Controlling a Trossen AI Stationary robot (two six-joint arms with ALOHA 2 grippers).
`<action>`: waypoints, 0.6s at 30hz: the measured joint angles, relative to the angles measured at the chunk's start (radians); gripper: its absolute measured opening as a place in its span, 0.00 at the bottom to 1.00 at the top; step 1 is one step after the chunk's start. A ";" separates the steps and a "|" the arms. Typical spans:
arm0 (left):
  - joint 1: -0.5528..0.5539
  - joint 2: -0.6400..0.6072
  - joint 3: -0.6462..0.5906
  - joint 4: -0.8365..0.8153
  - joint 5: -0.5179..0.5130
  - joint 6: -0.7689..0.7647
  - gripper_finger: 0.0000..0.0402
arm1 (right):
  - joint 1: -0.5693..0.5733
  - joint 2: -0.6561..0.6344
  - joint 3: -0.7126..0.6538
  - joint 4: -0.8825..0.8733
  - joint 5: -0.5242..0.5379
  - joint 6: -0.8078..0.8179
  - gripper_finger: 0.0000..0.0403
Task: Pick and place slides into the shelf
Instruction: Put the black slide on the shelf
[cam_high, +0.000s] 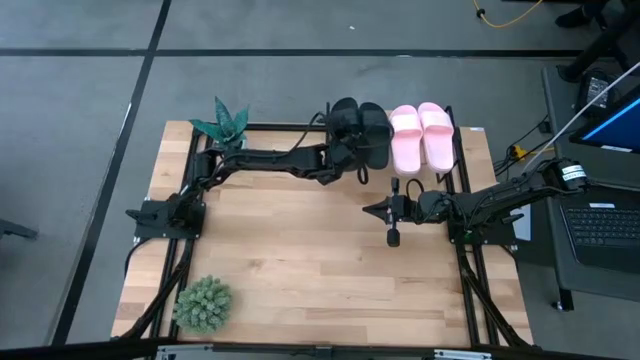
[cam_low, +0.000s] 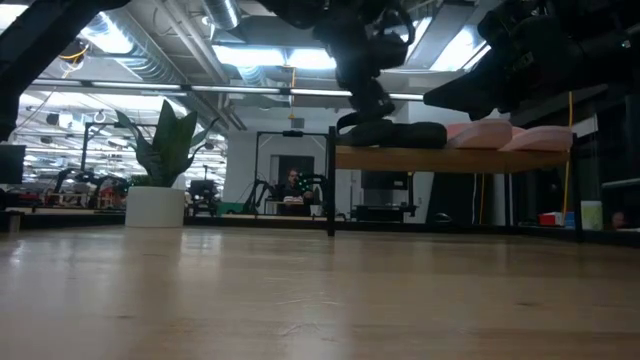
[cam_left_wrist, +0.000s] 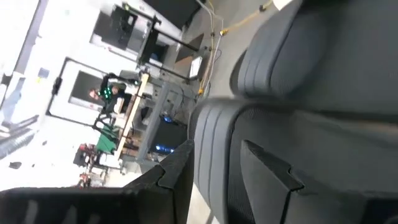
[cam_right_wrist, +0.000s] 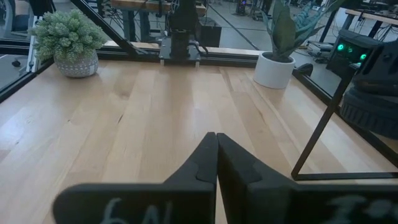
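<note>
Two black slides (cam_high: 360, 130) and two pale pink slides (cam_high: 422, 135) lie side by side on the shelf (cam_low: 450, 158) at the table's far edge. The low view shows a black slide (cam_low: 395, 132) and the pink ones (cam_low: 510, 135) flat on the light-wood board. My left gripper (cam_high: 352, 160) reaches over the near end of the black pair and is still part open around the edge of one of them (cam_left_wrist: 214, 149). My right gripper (cam_high: 372, 211) hangs shut above the table's middle right, pointing left; its fingers (cam_right_wrist: 216, 155) touch nothing. My left gripper has the black slide's ribbed side edge (cam_left_wrist: 211, 143) between its two fingers, one finger (cam_left_wrist: 168, 180) outside and the other (cam_left_wrist: 273, 174) lying on the slide's upper side. It comes slanting down from the near left. The slide (cam_low: 395, 132) rests on the shelf board.
A teal leafy plant (cam_high: 225, 125) stands at the table's far left corner and a round green plant (cam_high: 203, 303) at the near left. Thin black shelf posts (cam_right_wrist: 323, 130) rise near the right arm. Bare wood (cam_high: 300, 250) lies between the arms. A person sits far behind the table (cam_low: 292, 185).
</note>
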 joint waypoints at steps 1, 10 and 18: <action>-0.004 0.000 0.000 0.019 0.000 0.017 0.31 | 0.000 0.000 0.000 0.000 0.000 0.000 0.02; -0.040 -0.004 0.000 0.170 -0.068 0.206 0.31 | 0.000 0.000 0.000 0.000 0.000 0.000 0.02; -0.068 -0.022 0.000 0.170 -0.048 0.210 0.24 | 0.000 0.000 0.000 -0.009 0.000 0.000 0.02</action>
